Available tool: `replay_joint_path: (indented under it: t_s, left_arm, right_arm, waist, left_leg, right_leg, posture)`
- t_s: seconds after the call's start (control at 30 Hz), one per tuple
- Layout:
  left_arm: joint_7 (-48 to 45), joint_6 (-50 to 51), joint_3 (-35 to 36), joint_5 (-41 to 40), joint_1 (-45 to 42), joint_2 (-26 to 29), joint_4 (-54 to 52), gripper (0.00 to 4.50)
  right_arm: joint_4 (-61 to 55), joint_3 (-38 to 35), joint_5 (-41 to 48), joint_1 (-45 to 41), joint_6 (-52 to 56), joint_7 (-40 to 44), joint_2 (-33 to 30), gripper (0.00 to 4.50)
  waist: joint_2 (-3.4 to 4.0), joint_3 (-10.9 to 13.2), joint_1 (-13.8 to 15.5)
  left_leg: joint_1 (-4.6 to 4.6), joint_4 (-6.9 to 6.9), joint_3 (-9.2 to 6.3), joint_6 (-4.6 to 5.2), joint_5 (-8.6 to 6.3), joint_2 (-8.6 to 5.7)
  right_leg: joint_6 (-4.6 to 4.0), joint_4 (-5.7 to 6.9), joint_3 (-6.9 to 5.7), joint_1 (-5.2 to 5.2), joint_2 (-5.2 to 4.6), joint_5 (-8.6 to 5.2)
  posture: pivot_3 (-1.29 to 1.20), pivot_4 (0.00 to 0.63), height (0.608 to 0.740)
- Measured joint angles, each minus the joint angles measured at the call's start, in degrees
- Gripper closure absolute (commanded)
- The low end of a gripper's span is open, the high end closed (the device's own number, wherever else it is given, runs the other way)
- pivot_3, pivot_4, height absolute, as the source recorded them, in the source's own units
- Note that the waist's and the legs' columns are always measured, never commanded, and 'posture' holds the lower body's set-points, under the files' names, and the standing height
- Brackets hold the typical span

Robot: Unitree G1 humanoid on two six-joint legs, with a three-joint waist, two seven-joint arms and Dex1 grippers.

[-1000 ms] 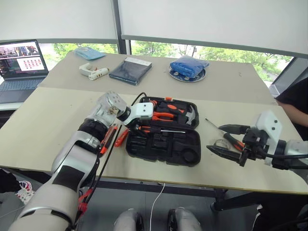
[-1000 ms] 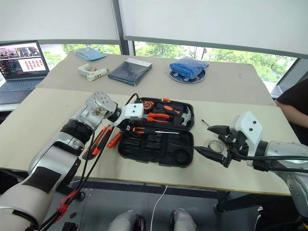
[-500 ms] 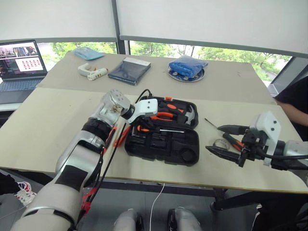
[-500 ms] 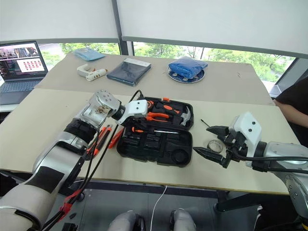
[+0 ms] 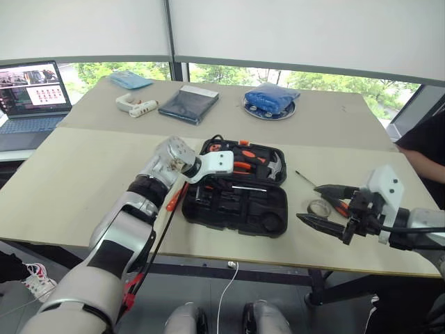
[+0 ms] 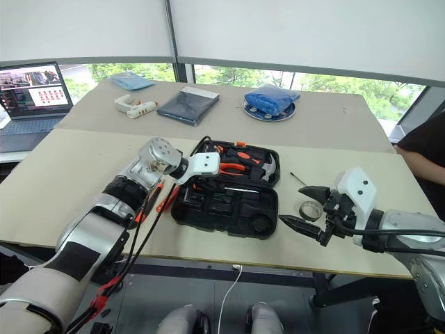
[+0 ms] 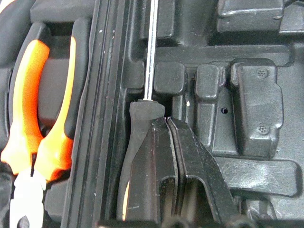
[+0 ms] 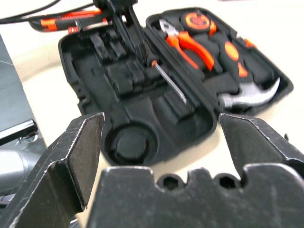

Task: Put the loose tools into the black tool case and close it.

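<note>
The black tool case [image 5: 236, 203] lies open in the middle of the near table. One long screwdriver [image 7: 151, 47] rests in it near the hinge. My left gripper [image 7: 166, 119] is over the case, fingers shut together beside the screwdriver's handle, with nothing between them. Left of the case lie an orange-black utility knife [image 6: 147, 204] and an orange tool [image 5: 174, 197]. A small tape roll [image 5: 318, 207] sits to the right of the case. My right gripper [image 5: 309, 202] hovers open just beyond it, above another screwdriver [image 5: 304, 178].
Pliers [image 8: 187, 45], a hammer [image 8: 251, 97] and a tape measure [image 8: 197, 20] fill the lid. Left of the tables is a laptop, and on the far table are a white glue gun [image 5: 135, 104], a dark blue pouch [image 5: 188, 103] and a blue bundle [image 5: 271, 99]. A person [image 5: 427, 146] sits at right.
My left gripper's fingers have closed over the case, near the hinge. The right arm has stayed where it was, still open.
</note>
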Motion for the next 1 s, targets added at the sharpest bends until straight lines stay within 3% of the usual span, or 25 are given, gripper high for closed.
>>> replay_joint_path:
  t_s: [0.23,0.7,1.0]
  left_arm:
    - [-4.5,6.7,2.6,-3.9,0.7,2.8,-5.5,4.42]
    - [4.2,-0.7,1.2,-0.5,-1.6,-4.0,3.3,4.42]
    - [5.3,-3.8,1.5,0.9,-3.3,-5.1,7.5,4.42]
  right_arm:
    - [0.8,-1.1,0.0,0.2,0.0,0.0,0.0,0.00]
    - [1.7,0.6,0.0,-3.1,0.1,-0.2,0.0,0.00]
    - [0.9,0.6,0.1,-1.7,0.4,-1.0,0.7,0.00]
  waist:
    - [0.00,0.0,0.2]
    - [0.00,0.0,0.8]
    - [0.00,0.0,0.9]
  left_leg:
    - [-0.04,0.01,0.01,-0.08,0.06,-0.04]
    - [-0.10,0.08,-0.01,0.06,-0.02,-0.07]
    - [-0.15,0.17,-0.01,0.19,-0.10,-0.07]
  right_leg:
    - [-0.07,0.04,-0.03,0.00,0.03,-0.11]
    - [0.03,-0.07,-0.07,0.05,-0.04,-0.04]
    - [0.07,-0.07,-0.05,0.03,-0.05,0.00]
  posture:
    - [0.00,0.150,0.718]
    - [0.00,0.150,0.718]
    - [0.00,0.150,0.718]
